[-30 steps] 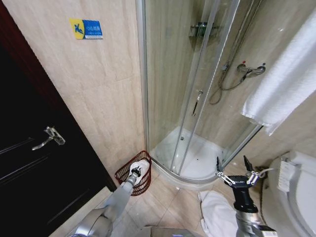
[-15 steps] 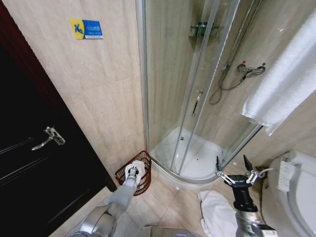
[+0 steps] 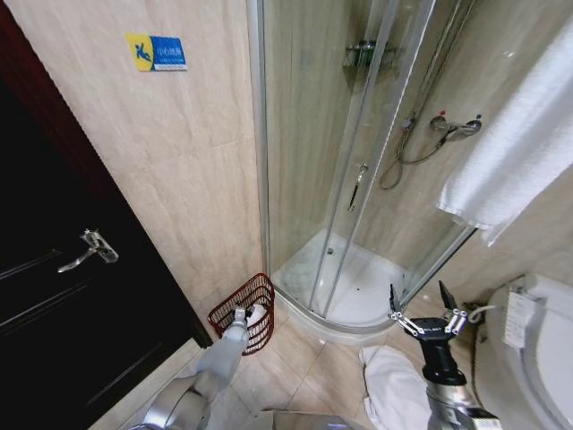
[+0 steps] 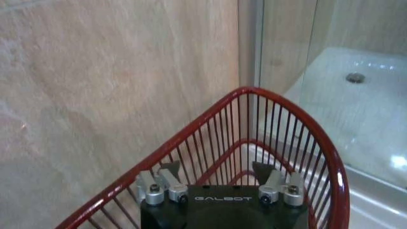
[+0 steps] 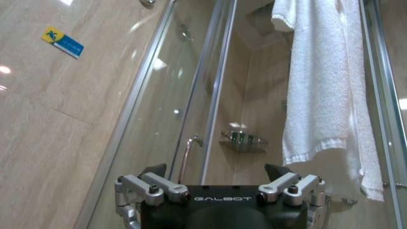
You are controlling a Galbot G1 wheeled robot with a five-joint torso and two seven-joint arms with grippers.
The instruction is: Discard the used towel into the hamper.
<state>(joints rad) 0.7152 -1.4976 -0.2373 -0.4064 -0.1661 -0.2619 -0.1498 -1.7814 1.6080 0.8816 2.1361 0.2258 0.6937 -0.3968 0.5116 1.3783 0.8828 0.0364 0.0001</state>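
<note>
1. Because the shower stall (image 3: 358,179) takes up the middle of the room, we find the hamper (image 3: 243,315) tucked on the floor in the corner between the tiled wall (image 3: 179,179) and the stall's glass edge, out of the walking path.
2. Since a clean towel (image 3: 519,161) hangs high on our right, we judge it is not the one to discard; another white towel (image 3: 394,390) lies crumpled on the floor beside the toilet (image 3: 537,349).
3. While our left gripper (image 4: 219,183) reaches over the hamper's near rim, its jaws stand apart and hold nothing; a white towel (image 3: 258,313) sits inside the hamper, so we judge the drop is made.
4. Our right gripper (image 3: 428,313) waits above the floor towel, jaws wide and empty.
</note>
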